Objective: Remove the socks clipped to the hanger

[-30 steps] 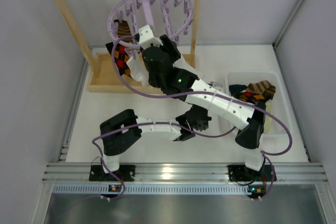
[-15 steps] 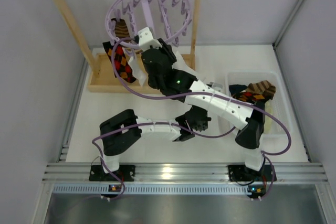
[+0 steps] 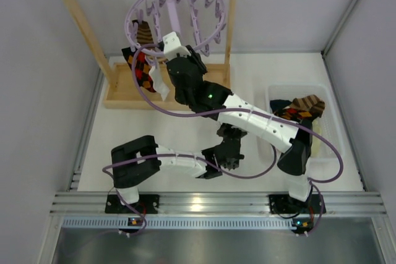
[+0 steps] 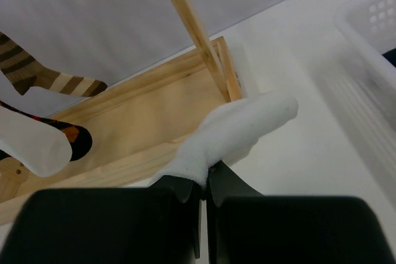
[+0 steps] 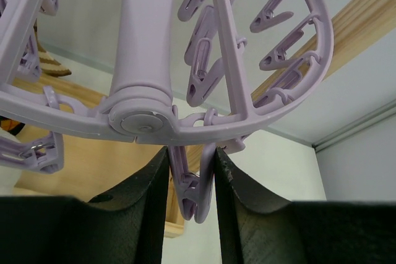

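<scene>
Furthest left, the argyle sock (image 3: 141, 67) and the striped sock (image 3: 145, 31) hung from the hanger (image 3: 213, 5), both just left of the right gripper's jaws. The right gripper (image 5: 192, 160) pointed level, forward, under the hanger's hub. Its jaws were drawn close on either side of a lilac peg (image 5: 193, 197) and looked to be touching it. We could tell that the peg held no sock, since its lower end showed bare between the fingers. Beyond the jaws stood the wooden rack (image 3: 79, 18).

Further right and low over the table, the left gripper (image 4: 202, 185) had its jaws clamped on the cuff of a white sock (image 4: 238, 129), which stuck out ahead of them towards the rack's base. Far right of those jaws lay the bin (image 3: 331, 129), with loose socks inside.

We judged the task part done: one sock was off and in hand, and at least two were left on the hanger. Next, the left arm would need to swing right and let go over the bin. The right would need to squeeze a loaded peg open, or pull the argyle sock down.
</scene>
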